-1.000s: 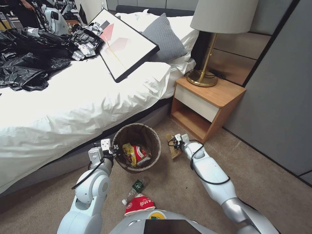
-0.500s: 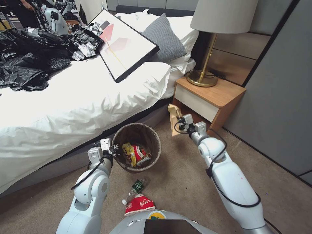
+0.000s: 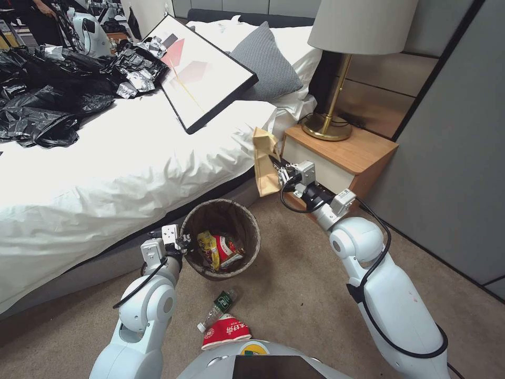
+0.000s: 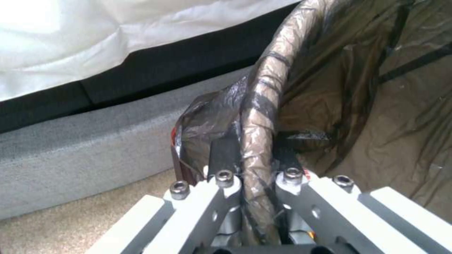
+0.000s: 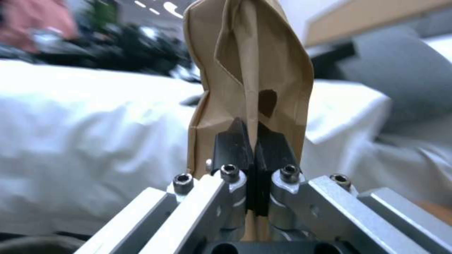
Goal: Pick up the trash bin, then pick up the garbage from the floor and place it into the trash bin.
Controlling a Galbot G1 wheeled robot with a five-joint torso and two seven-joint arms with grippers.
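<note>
One trash bin (image 3: 239, 210) at the left gripper (image 3: 185, 245), one brown paper (image 3: 264, 163) in the right gripper (image 3: 279, 171), one bottle (image 3: 216, 308), two red-and-white cups (image 3: 226, 330)

The trash bin (image 3: 225, 239), round and lined with a dark brown bag folded over its rim, sits upright by the bed, a yellow wrapper (image 3: 209, 248) and a red-and-white cup (image 3: 227, 250) inside. A brown paper bag (image 3: 264, 162) hangs creased in the air above. On the floor lie a green-labelled bottle (image 3: 218, 307) and another crushed red-and-white cup (image 3: 226, 331).
</note>
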